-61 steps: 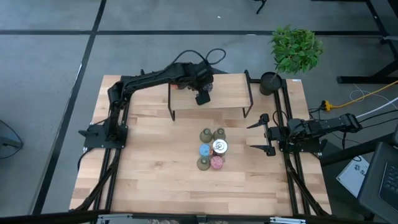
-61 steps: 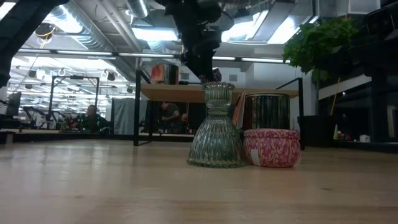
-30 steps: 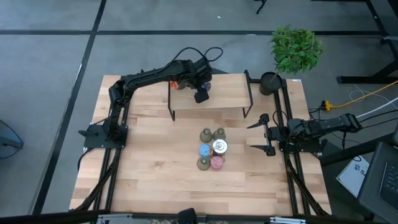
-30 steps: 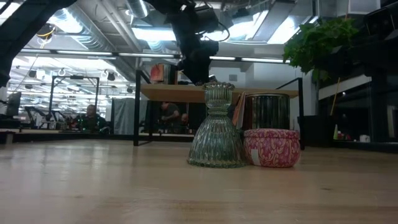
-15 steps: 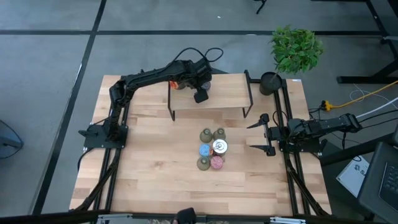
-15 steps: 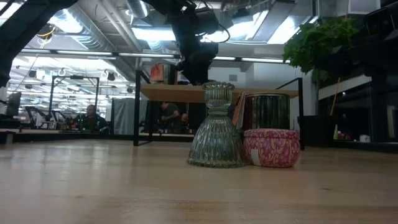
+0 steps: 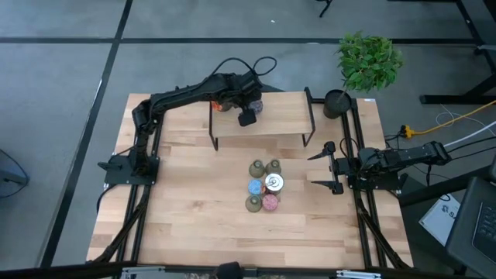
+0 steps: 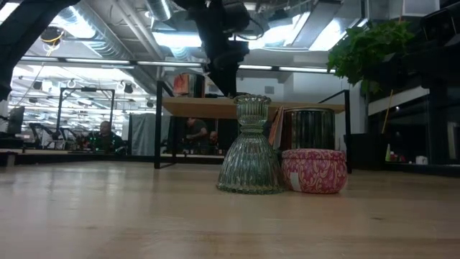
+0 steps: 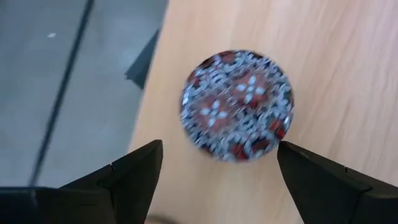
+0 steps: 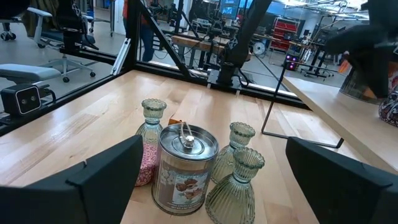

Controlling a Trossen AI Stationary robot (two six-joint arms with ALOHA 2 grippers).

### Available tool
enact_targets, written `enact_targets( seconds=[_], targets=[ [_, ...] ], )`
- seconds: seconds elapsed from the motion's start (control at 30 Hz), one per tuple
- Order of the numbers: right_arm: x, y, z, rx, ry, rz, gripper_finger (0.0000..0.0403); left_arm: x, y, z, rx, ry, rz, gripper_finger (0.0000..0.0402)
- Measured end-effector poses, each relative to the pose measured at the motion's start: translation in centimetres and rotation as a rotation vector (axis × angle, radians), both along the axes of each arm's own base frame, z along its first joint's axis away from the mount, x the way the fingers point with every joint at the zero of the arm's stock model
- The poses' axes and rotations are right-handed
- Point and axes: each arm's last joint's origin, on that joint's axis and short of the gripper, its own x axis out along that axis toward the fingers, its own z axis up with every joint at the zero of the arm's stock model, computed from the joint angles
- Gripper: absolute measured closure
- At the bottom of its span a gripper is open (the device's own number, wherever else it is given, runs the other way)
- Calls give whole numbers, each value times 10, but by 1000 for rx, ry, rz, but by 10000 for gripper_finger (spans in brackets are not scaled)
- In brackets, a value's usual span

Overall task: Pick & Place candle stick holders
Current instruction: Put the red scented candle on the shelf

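- Since the frame two seconds back, our left gripper (image 7: 246, 116) has drifted slightly toward the upper left of the high view, over the raised shelf (image 7: 279, 124); the right arm and the cluster on the table have not shifted.
- Left fingers (image 9: 134, 171) stand spread wide with nothing between them; in the left wrist view a round speckled holder (image 9: 237, 106), red and dark patterned on top, sits beyond them on the shelf near its edge, untouched.
- Right gripper (image 7: 327, 166) waits at the right middle of the high view, fingers apart and empty, facing the group.
- Cluster at lower centre of the high view: silver can holder (image 10: 185, 168), two green vase holders (image 10: 237, 185) just beside it, a third green vase holder (image 8: 249, 145) with a pink holder (image 8: 313, 171) touching or nearly so, and a blue holder (image 7: 255, 187).
- Our judgement: one holder is placed and released; the next move calls for the left arm to clear the shelf and fetch another from the cluster.
- Hard to make out: the speckled top is smeared; the left gripper body hides the holder in the high view; a second can is not identifiable.
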Motion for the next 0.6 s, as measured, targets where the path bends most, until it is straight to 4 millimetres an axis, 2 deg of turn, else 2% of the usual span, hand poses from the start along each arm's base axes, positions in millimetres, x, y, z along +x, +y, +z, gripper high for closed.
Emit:
enact_targets(
  seconds=[0.1, 0.27, 0.47, 0.6],
  targets=[
    [0, 0, 0, 0, 0, 0, 5, 0, -14, 9, 50, 10, -24, 87],
    [0, 0, 0, 0, 0, 0, 5, 9, -53, 18, 202, 62, -83, 87],
    [0, 0, 0, 0, 0, 0, 5, 19, -107, 4, 316, 172, -212, 88],
    [0, 0, 0, 0, 0, 0, 5, 19, -128, -11, 352, 183, -269, 94]
  ],
)
